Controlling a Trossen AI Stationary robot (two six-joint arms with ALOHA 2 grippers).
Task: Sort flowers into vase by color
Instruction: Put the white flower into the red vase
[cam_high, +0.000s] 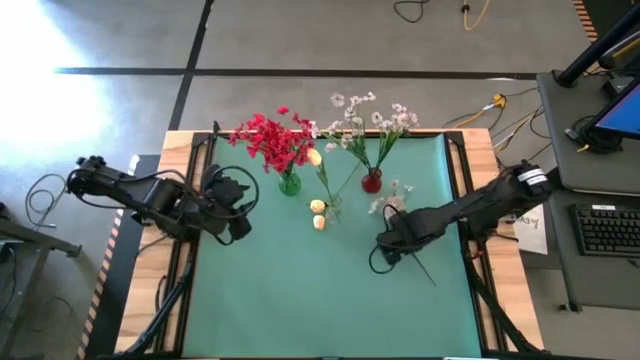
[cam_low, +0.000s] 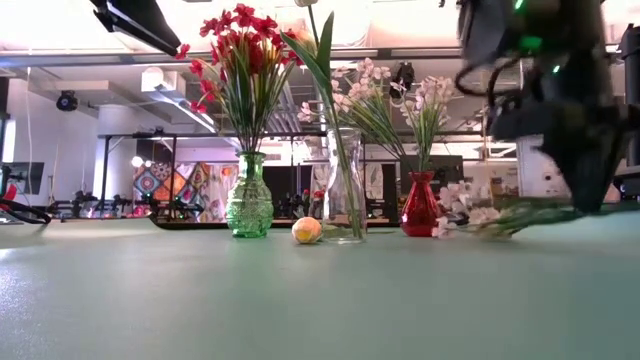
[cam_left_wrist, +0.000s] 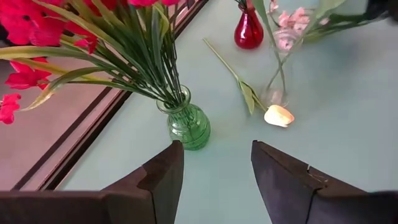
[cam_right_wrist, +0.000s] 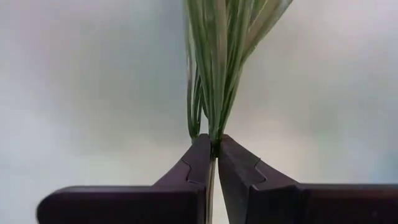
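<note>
High view, listed from the near edge of the table toward the far edge:

Green mat (cam_high: 300, 300): covers the table; near half bare

Right gripper (cam_high: 388, 243): low over the mat's right side, fingers (cam_right_wrist: 200, 163) pinched together on the green stems of a white spray (cam_high: 392, 198) lying on the mat; the stem tail runs out toward the near right, the blossoms lie toward the far side, just near of the red vase

Left gripper (cam_high: 240, 208): over the mat's left side, fingers (cam_left_wrist: 166, 174) parted with nothing between them, pointing toward the green vase

Loose cream-yellow rosebud (cam_high: 319, 222): lying on the mat at mid-table, stem angled away toward the far side

Clear vase (cam_low: 345, 195): just beyond that bud, between the two coloured vases, two rosebud stems standing in it

Green vase (cam_high: 289, 184): upright, left of centre, holding the red blossoms (cam_high: 268, 138)

Red vase (cam_high: 371, 181): upright, right of centre, holding white sprays (cam_high: 365, 118) that fan out past the mat's far edge
</note>
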